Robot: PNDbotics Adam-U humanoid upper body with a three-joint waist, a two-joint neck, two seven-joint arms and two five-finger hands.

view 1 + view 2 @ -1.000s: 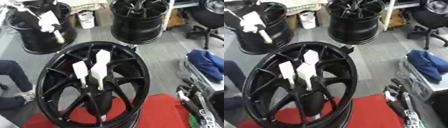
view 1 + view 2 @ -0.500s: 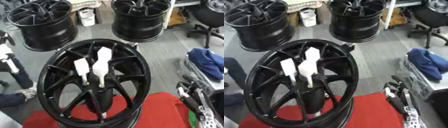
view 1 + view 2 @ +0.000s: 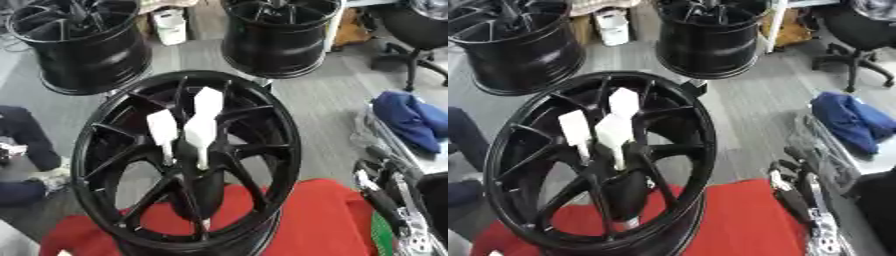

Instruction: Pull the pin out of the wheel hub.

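Observation:
A black spoked wheel stands tilted on a red cloth in the middle of the view. Several white pins with blocky heads rise from its hub: a short one on the left and a taller one beside it. The right eye view shows a third white head behind them. My right hand rests at the lower right, fingers relaxed and pointing ahead, well apart from the wheel and holding nothing. My left hand shows partly at the left edge of the left eye view.
Two more black wheels stand on the grey floor behind. A blue cloth lies at the right and an office chair at the far right. A person's dark legs show at the left edge.
A white object over the far left wheel dropped down the left edge and left the view. The picture shifted a little. The wheel, pins and right hand kept their places.

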